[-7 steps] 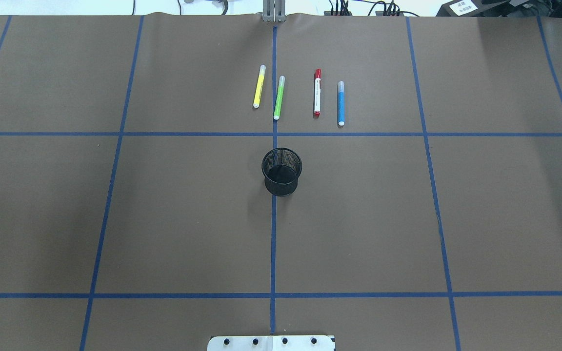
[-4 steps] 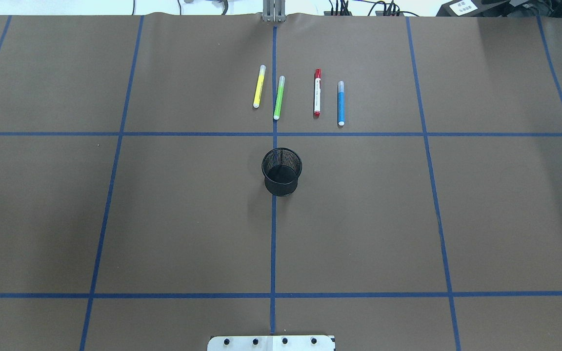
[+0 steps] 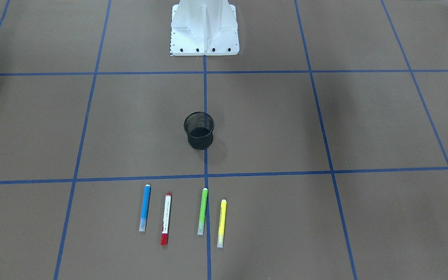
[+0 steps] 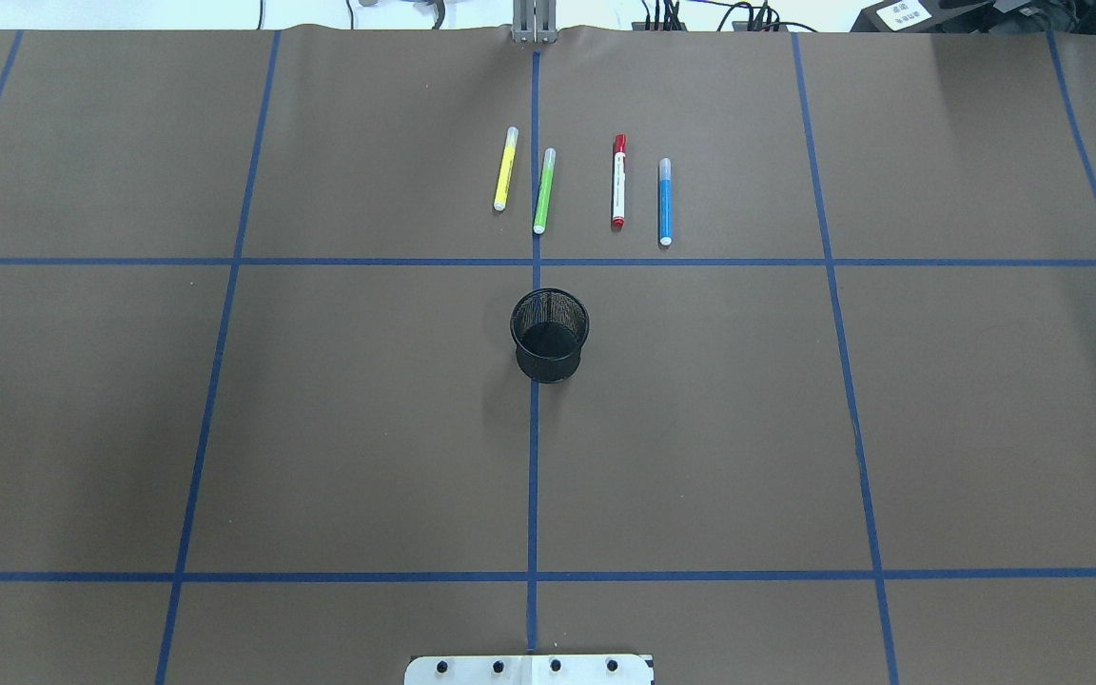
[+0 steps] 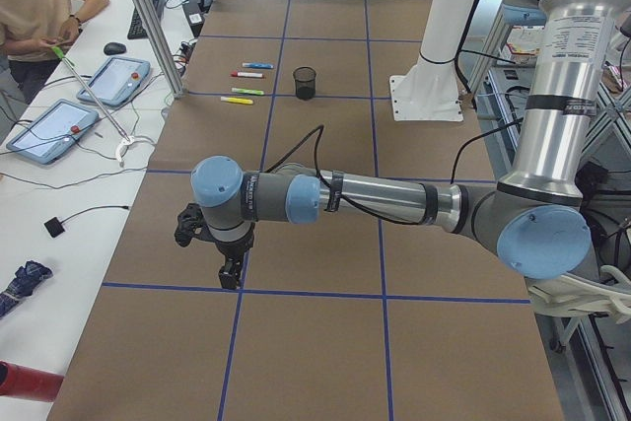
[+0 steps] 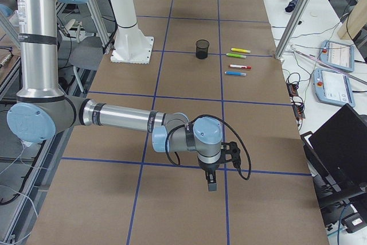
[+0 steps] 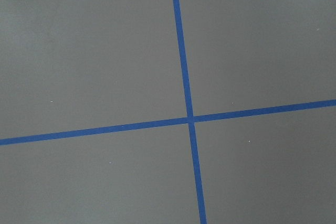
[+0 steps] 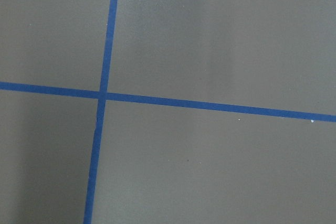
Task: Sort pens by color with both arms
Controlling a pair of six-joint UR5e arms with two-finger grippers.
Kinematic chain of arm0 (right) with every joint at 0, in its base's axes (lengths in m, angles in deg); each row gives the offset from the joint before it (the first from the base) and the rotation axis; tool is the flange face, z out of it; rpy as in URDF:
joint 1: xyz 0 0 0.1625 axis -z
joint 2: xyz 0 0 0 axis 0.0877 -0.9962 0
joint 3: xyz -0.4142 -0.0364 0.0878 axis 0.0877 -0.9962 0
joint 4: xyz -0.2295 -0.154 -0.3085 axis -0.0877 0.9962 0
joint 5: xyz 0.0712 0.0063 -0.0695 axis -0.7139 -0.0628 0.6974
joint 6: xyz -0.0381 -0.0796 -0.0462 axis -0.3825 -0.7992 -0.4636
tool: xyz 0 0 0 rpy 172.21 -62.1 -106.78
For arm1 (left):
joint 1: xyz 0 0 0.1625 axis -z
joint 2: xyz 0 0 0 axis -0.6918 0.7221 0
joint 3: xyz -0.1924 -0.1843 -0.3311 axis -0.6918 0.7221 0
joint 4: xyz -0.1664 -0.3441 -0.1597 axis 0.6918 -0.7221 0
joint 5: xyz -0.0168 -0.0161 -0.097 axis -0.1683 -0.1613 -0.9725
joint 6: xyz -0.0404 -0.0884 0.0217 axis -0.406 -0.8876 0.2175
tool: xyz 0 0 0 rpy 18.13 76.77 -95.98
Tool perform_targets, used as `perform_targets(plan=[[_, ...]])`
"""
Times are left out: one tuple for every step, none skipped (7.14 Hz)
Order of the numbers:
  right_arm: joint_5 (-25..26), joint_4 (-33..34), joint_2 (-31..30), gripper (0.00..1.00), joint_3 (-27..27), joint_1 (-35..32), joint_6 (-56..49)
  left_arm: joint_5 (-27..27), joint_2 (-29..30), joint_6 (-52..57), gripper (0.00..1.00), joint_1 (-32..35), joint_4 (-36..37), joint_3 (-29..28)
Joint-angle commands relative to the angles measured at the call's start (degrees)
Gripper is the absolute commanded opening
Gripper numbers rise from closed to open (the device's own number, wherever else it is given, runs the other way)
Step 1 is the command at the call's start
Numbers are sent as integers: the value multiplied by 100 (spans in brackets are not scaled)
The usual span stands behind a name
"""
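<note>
Four pens lie side by side on the brown table beyond the black mesh cup (image 4: 549,335): yellow (image 4: 505,169), light green (image 4: 544,190), white with a red cap (image 4: 618,181) and blue (image 4: 665,202). In the front-facing view they are blue (image 3: 144,208), red-capped (image 3: 165,219), green (image 3: 202,211), yellow (image 3: 221,223). My left gripper (image 5: 230,273) hangs high over the table's left end, far from the pens. My right gripper (image 6: 211,185) hangs well above the right end. Both show only in side views, so I cannot tell whether they are open or shut. The wrist views show only table and tape.
Blue tape lines divide the brown table into squares. The white pedestal base (image 3: 204,29) stands at the robot's side of the table. An operator (image 5: 39,7) sits by tablets at a side bench, off the table.
</note>
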Motion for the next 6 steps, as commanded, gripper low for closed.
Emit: perform_targets(plan=[[-71,-99,-51,100,24,58,46,-20,-344,1,100,0,-630,11],[-219,-99,-42,100,85,111,72,-20,-572,1,100,0,-1122,11],[-360,41,-33,100,112,111,264,-3,-696,1,100,0,-1370,-6],[-362,112,-16,100,181,137,536,15,-723,-8,100,-9,-1338,-6],[-362,112,2,100,182,268,730,15,-741,-34,100,-18,-1303,-32],[-335,112,19,100,226,391,1010,-20,-776,-61,100,-79,-1198,11]])
